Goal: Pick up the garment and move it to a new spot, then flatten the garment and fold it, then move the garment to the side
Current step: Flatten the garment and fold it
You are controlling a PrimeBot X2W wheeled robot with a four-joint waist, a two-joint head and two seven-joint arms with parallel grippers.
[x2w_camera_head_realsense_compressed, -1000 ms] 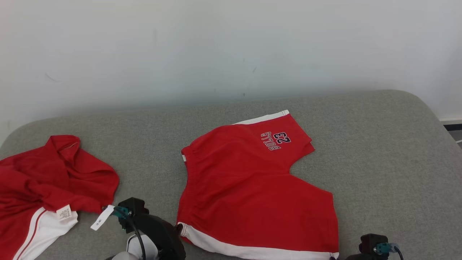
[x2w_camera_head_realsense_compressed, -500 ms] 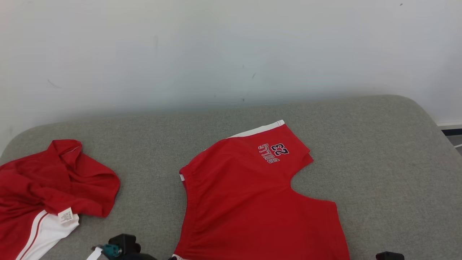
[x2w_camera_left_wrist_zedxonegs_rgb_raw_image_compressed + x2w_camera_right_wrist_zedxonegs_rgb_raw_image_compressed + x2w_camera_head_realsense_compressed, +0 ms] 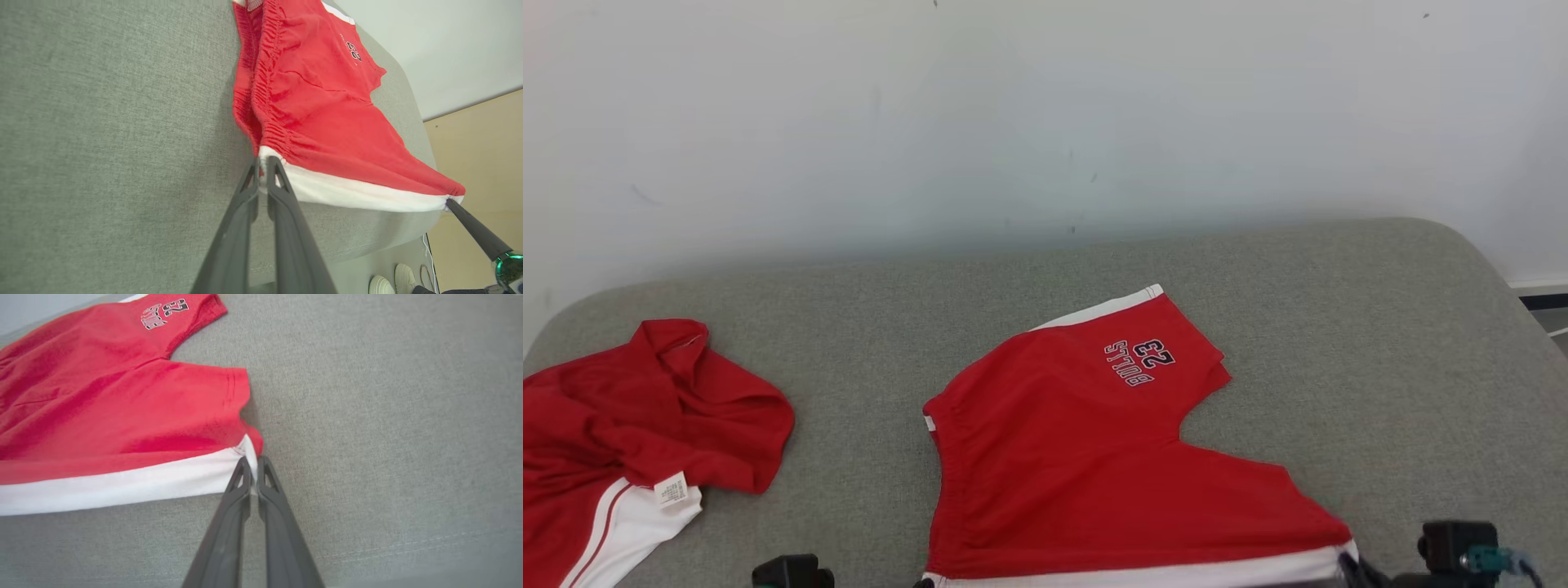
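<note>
Pinching white-banded corners of the red shorts point(image 3: 1094, 457) at the frame's bottom, left fingers point(image 3: 233, 228) and right fingers point(image 3: 226, 522) clamp cloth that looks light, limp, sag-prone.

Bright, even, diffuse light from above; no glare. Soft grey shadows lie under the raised edges of the red cotton shorts with white trim point(image 3: 327, 114) on the grey woven-fabric cushion point(image 3: 102, 122). Right wrist view soft, blurred at its borders; left wrist view sharper, edges stretched.
</note>
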